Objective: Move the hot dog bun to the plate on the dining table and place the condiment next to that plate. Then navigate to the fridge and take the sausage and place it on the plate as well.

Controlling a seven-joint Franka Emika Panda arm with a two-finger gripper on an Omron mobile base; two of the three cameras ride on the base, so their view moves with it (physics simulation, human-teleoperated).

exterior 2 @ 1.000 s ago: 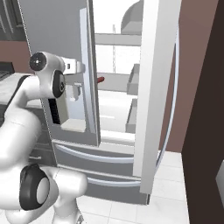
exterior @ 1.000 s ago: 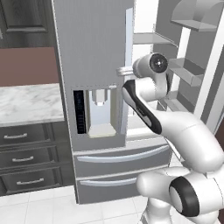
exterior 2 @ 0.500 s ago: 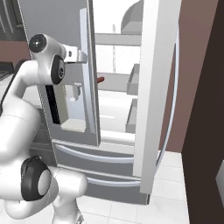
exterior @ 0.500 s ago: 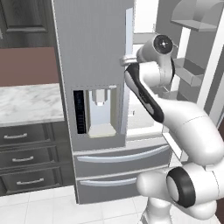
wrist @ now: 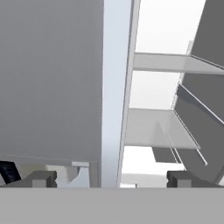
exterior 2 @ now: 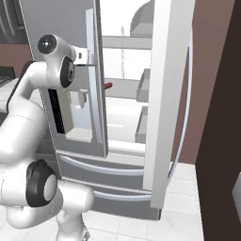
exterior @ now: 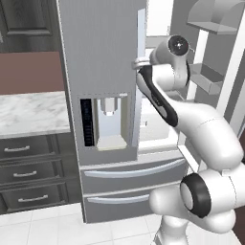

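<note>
Since 1 sec ago my arm went up and leaned more to the fridge [exterior: 103, 72]; base stays put, room looks the same. Gripper [wrist: 111, 178] sits up by the edge of the left door, close to its long handle [exterior: 140, 81]. Fingers [wrist: 40, 178] are spread wide w/ nothing between them. Right door is swung open, left one is shut. I see a bit of the sausage [exterior 2: 108, 86], small and red, on a shelf [exterior 2: 124, 87] inside, just past the left door edge. White shelves fill the inside, door bins hang on the open door. Left of the fridge there's a marble counter [exterior: 28, 112] over dark drawers [exterior: 28, 174]. Floor [exterior 2: 183, 212] is white tile. Brown wall on the rt side.
</note>
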